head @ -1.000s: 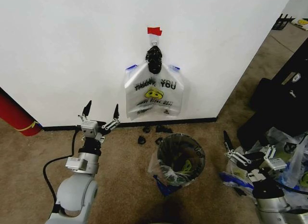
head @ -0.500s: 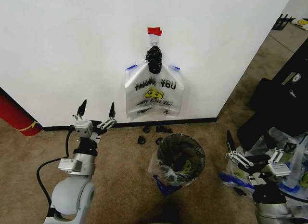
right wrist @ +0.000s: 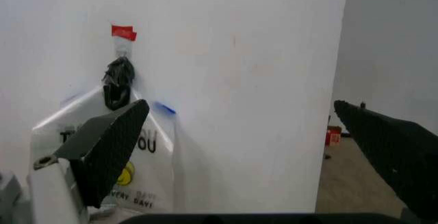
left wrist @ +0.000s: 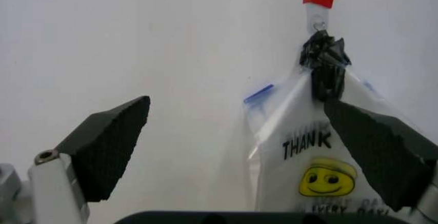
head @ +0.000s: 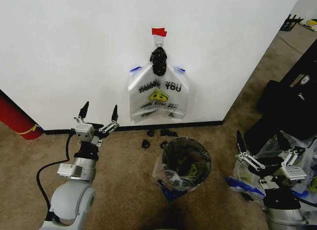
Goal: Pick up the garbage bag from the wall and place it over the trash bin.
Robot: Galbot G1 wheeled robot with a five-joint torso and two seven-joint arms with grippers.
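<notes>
The garbage bag, thin white plastic with blue handles, "THANK YOU" lettering and a yellow smiley, hangs on the wall from a clear hook under a red tape strip. Both wrist views face the garbage bag. Below it on the carpet stands the trash bin, black wire mesh, lined with plastic. My left gripper is open, low and to the left of the bag, near the baseboard. My right gripper is open at the lower right, right of the bin.
A red cylinder with a yellow band leans at the far left. Small black scraps lie by the baseboard. Clear bags with blue and green things and black cases crowd the right side.
My left gripper has shifted slightly left and up. My right gripper has moved right in the view. Bag and bin are unchanged.
</notes>
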